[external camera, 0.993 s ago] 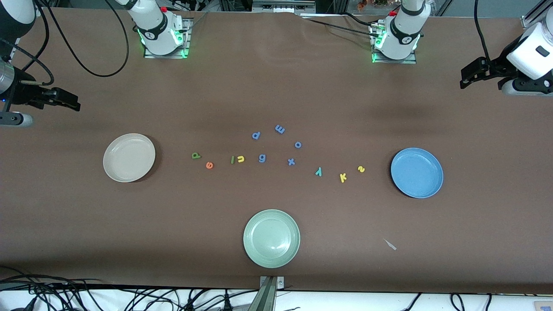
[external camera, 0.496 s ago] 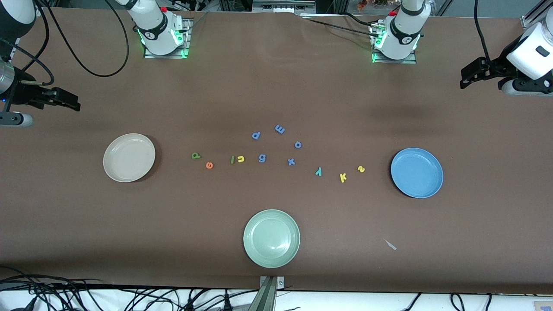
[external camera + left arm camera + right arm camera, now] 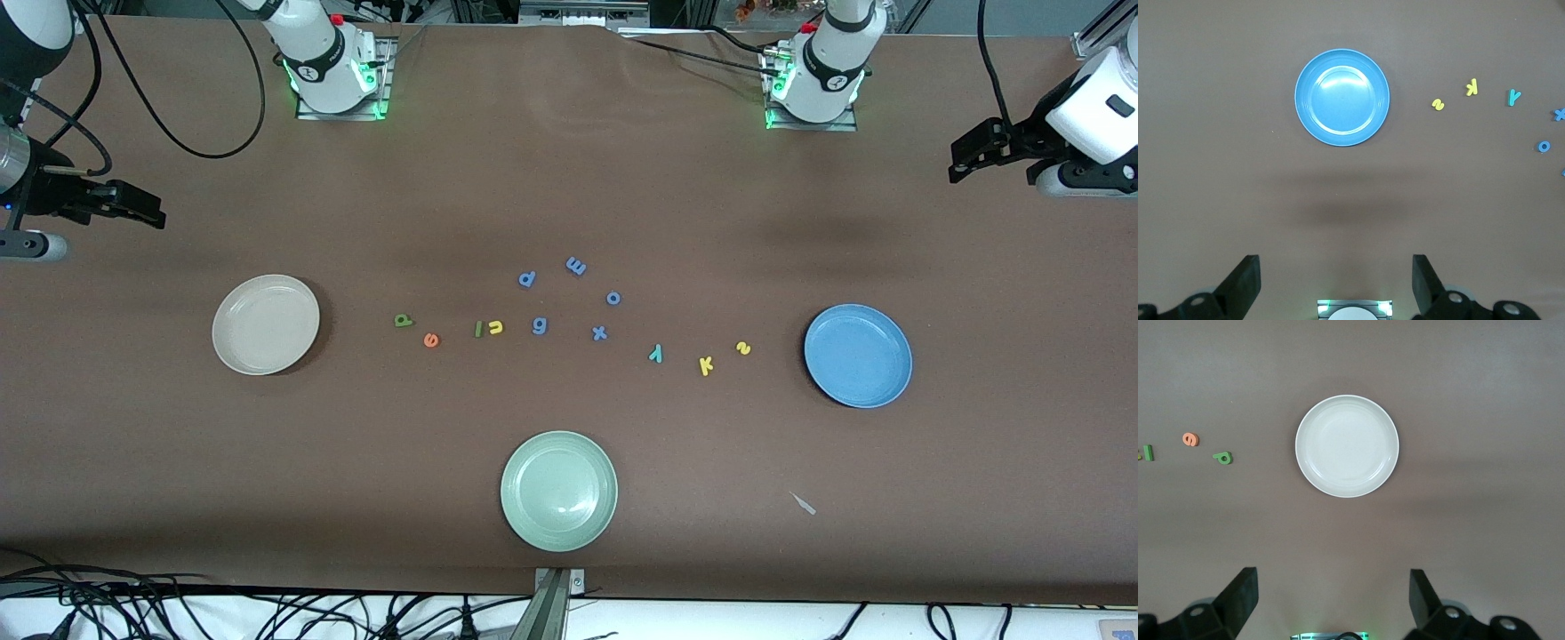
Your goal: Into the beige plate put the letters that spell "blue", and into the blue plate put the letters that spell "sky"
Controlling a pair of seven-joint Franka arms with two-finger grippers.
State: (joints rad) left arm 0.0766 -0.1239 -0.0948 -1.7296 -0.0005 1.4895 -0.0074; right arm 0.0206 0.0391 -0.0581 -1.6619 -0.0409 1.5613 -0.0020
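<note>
**A:** Which arm should take which word?

**B:** Judge by the ends of the table. The dark green foam b [image 3: 404, 320], orange foam e [image 3: 431, 340], dark green straight l [image 3: 478, 330] and yellow u [image 3: 495, 327] lie in a loose row running toward the round cream-beige plate [image 3: 265, 324], at the right arm's end. The right gripper [image 3: 124, 206] hangs high over the table edge at that end, jaws spread wide and empty, so I'd give it "blue".

**A:** And "sky"?

**B:** The yellow s [image 3: 743, 348], yellow k [image 3: 706, 364] and teal y [image 3: 655, 354] trail toward the round medium-blue plate [image 3: 858, 356]; the s is nearest it. The left gripper [image 3: 978, 151] hovers high over its own end, jaws also wide and empty.

**A:** Anything hard to read?

**B:** The right wrist view catches only the b, e and the l at its edge; the u is cut off. The periwinkle-blue letters [image 3: 540, 325] sit between the two words, the pale green plate [image 3: 558, 490] nearer the front camera.
</note>
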